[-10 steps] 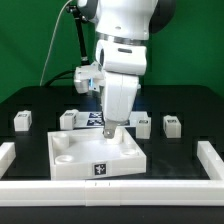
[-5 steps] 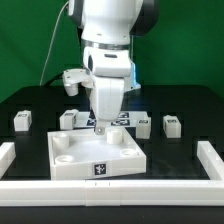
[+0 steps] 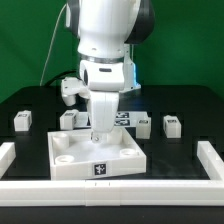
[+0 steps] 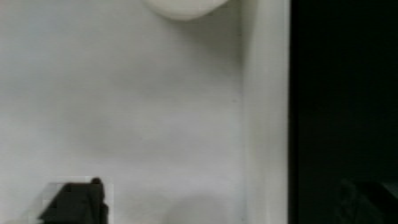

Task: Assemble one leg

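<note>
Arm (image 3: 105,40): glossy white rounded shells, black joint band; thin whitish cable (image 3: 53,48) alongside; gripper (image 3: 97,133) white, fingers (image 4: 75,203) dark.

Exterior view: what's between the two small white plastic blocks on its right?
Nothing but bare black table: the inner small white plastic block and the outer small white plastic block stand apart, shown only in the exterior view.

**Where things sit on the worktop**

I see the tray-like part (image 3: 125,168) by the front edge of the worktop (image 3: 190,110), midway along it. Behind it, from the exterior view's left, a row runs: leftmost leg (image 3: 22,120), second leg (image 3: 70,119), marker board (image 3: 123,118) lying flat, third leg (image 3: 144,124), rightmost leg (image 3: 171,125).
</note>
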`<action>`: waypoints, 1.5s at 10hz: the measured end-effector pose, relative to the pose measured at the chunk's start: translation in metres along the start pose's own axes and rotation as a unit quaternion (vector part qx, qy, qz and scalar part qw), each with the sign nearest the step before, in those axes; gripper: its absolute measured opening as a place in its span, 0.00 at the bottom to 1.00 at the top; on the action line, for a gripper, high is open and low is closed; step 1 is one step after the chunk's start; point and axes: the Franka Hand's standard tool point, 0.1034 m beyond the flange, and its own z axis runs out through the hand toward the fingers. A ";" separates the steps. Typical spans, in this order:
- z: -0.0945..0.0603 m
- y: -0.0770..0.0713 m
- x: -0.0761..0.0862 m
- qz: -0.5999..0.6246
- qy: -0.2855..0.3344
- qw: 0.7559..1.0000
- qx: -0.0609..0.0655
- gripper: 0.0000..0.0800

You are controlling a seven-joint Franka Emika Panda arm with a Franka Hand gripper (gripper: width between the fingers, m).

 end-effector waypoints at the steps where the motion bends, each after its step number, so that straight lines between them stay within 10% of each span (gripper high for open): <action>1: 0.003 -0.001 0.002 -0.001 0.001 1.000 0.003 0.81; 5: 0.007 0.000 0.004 0.004 0.002 1.000 0.005 0.80; 7: 0.008 0.000 0.004 0.004 0.002 1.000 0.006 0.38; 8: 0.008 0.000 0.004 0.004 0.002 1.000 0.006 0.38; 9: 0.008 0.000 0.004 0.004 0.002 1.000 0.006 0.10; 15: 0.006 0.002 0.003 0.004 0.003 1.000 0.000 0.08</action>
